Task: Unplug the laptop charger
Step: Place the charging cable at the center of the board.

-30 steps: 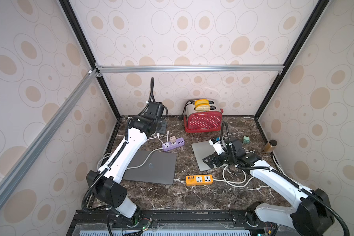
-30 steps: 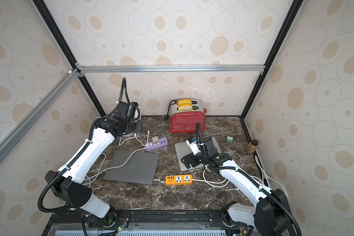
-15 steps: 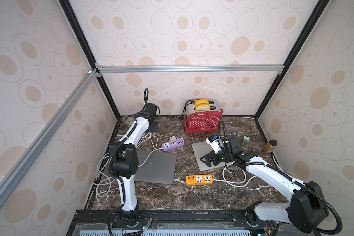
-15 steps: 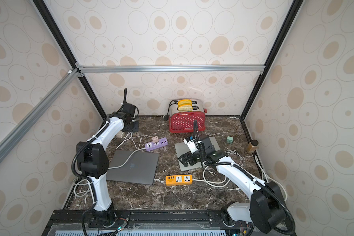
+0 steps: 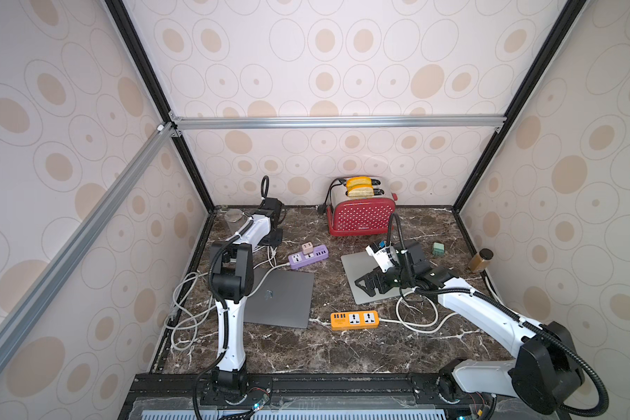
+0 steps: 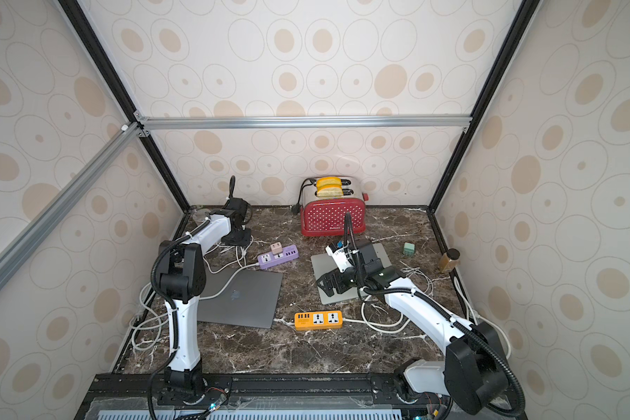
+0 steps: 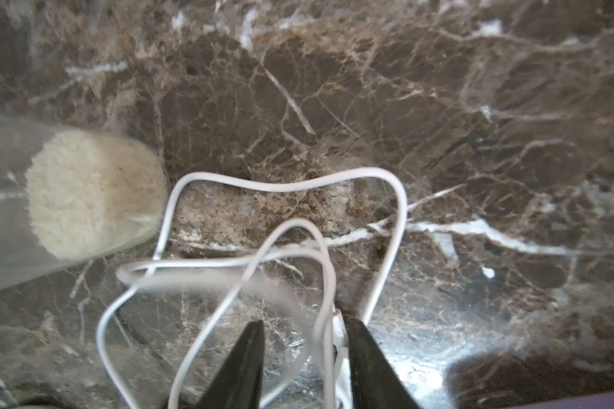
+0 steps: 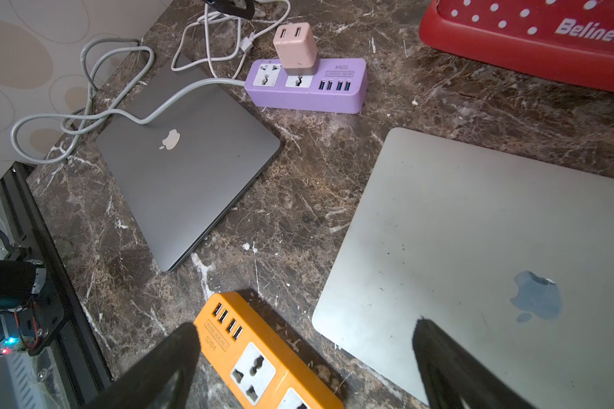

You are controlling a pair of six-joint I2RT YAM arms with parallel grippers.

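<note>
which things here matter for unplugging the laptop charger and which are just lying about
For the job:
white charger cable
dark grey laptop
purple power strip
pink adapter plugged into it
left end effector, open over the cable

Lying about:
silver laptop
orange power strip
red toaster
rice jar
green block
brown bottle

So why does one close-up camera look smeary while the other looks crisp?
Left wrist view: the white cable smears into a haze near the left gripper, the jar of pale grains is soft, and glare whitens the marble table. Right wrist view: the dark laptop and purple power strip are sharp; only the right gripper, close to the lens, blurs.
</note>
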